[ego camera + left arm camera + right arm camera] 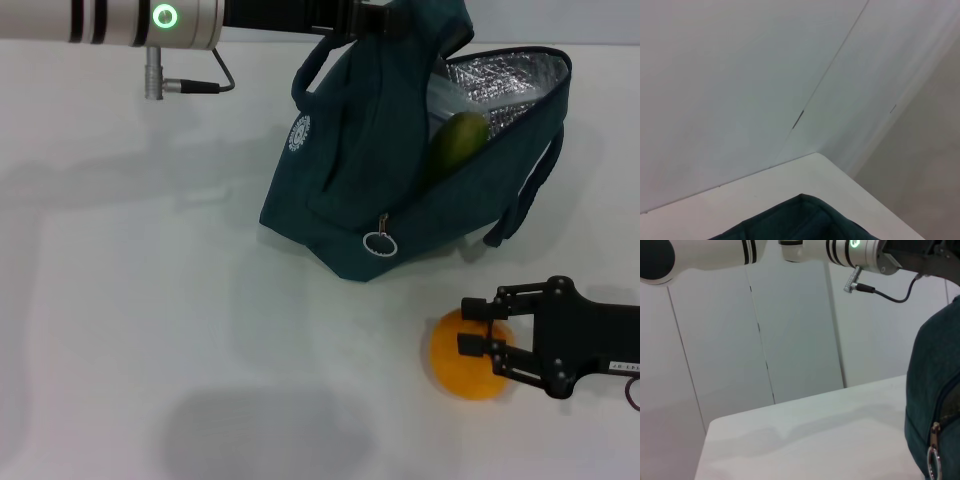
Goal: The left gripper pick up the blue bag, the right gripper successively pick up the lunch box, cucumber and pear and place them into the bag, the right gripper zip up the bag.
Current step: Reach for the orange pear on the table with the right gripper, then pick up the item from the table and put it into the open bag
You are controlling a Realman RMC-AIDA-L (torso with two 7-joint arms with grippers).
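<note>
The pear (468,357) sits on the white bench (150,330) just in front of the blue bag (400,190), and your right gripper (482,344) has its fingers spread above it, both over its top, not yet closed as far as you can see. The left gripper (375,20) holds the bag up by a handle at the top; you cannot tell how its fingers stand. That lift keeps the foil-lined mouth gaping toward the right arm. The cucumber (452,145) already leans inside. The lunch box seems to lie behind it, though you can't be sure. Expect to carry the pear over the bag's near rim; the far handle hangs beside the opening, so keep clear of it.
</note>
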